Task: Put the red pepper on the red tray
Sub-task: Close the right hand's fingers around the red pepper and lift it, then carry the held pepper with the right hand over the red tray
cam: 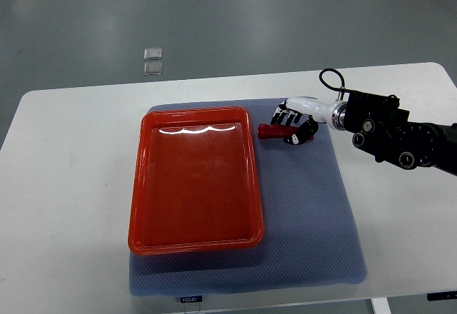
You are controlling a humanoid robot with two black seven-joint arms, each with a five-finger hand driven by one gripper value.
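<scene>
A red tray (196,180) lies on a blue-grey mat (307,207) on the white table. A red pepper (270,133) lies on the mat just right of the tray's far right corner. My right hand (291,124) comes in from the right edge and its fingers are curled over the pepper, covering its right part. The pepper rests on the mat. The tray holds nothing. The left arm does not show.
The white table (64,185) extends around the mat. Two small clear objects (153,61) lie on the grey floor beyond the table's far edge. A cable loop (330,80) rises from my right wrist.
</scene>
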